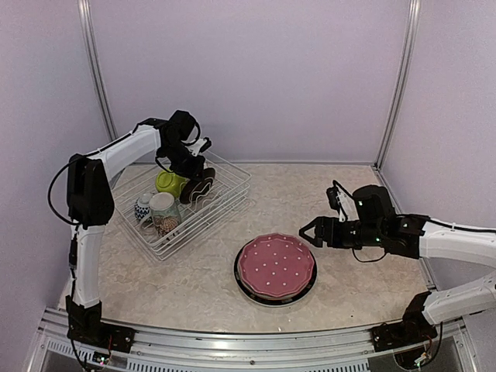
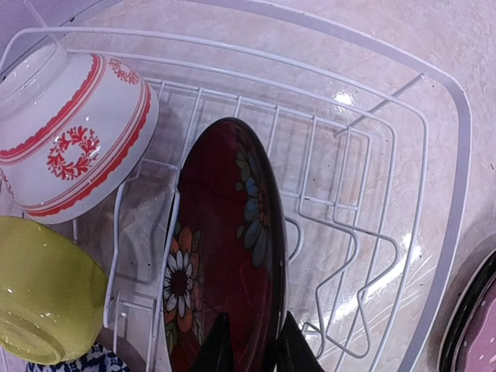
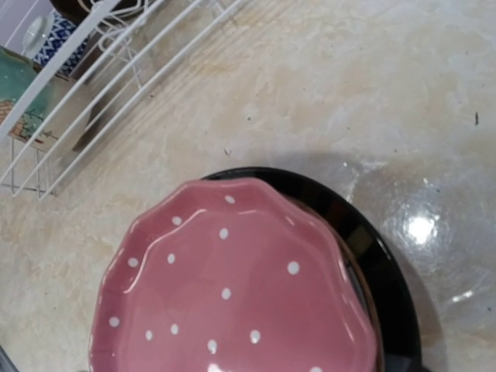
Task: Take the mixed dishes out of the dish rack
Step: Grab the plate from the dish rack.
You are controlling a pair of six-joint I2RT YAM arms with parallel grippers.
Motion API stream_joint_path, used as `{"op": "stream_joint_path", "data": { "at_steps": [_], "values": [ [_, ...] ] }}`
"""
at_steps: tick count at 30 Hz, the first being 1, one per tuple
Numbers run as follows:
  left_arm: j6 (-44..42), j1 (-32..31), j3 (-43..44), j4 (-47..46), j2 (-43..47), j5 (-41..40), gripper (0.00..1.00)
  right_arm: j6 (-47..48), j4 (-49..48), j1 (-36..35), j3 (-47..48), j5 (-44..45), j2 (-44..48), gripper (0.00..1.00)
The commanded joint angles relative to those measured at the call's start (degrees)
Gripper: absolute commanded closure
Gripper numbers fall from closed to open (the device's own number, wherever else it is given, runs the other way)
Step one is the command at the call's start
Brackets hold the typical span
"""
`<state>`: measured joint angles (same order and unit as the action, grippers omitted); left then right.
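Observation:
The white wire dish rack (image 1: 232, 190) stands at the left. In it a red floral plate (image 2: 225, 256) stands on edge in the slots. My left gripper (image 2: 252, 322) reaches down over that plate (image 1: 198, 188), one finger on each face of its rim, shut on it. Beside it lie a lime green bowl (image 2: 46, 287), a red-white patterned bowl (image 2: 70, 139), a blue-white bowl (image 1: 143, 206) and a cream mug (image 1: 164, 213). A pink dotted plate (image 1: 275, 265) rests on a black-rimmed plate (image 3: 380, 256) on the table. My right gripper (image 1: 308, 230) hovers open just right of that stack.
The rack's right half (image 2: 364, 232) holds only bare wire slots. Purple walls with metal posts (image 1: 395, 85) close the back and sides. The beige tabletop (image 1: 310, 194) lies between the rack and the right arm.

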<state>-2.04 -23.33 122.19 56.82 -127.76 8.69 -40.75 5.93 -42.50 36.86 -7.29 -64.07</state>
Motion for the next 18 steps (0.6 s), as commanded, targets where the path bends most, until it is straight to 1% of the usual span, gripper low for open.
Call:
{"op": "stream_joint_path", "data": {
  "at_steps": [1, 3, 5, 11, 18],
  "values": [
    [-0.29, -0.81, -1.14, 0.08, 0.62, -2.51, 0.86, -1.42, -1.60, -0.67, -1.88, -0.69, 0.21, 0.16],
    [-0.81, -0.95, -1.23, 0.12, 0.84, -1.80, 0.89, -1.75, -2.05, -0.81, -2.28, -0.72, 0.43, 0.16],
    [-0.95, -1.18, -1.02, 0.30, 1.07, -1.93, 0.94, -1.95, -2.24, -0.95, -2.47, -0.50, 0.67, 0.16],
    [-2.23, -2.60, -1.98, -0.08, 4.08, -3.26, 0.99, -2.88, -1.89, -1.16, -2.81, 0.87, 1.16, 0.16],
    [-4.06, -4.68, -4.43, -1.18, 9.43, -8.45, 1.00, -3.54, -1.33, -1.16, -2.13, 1.13, -0.36, 0.16]
  ]
}}
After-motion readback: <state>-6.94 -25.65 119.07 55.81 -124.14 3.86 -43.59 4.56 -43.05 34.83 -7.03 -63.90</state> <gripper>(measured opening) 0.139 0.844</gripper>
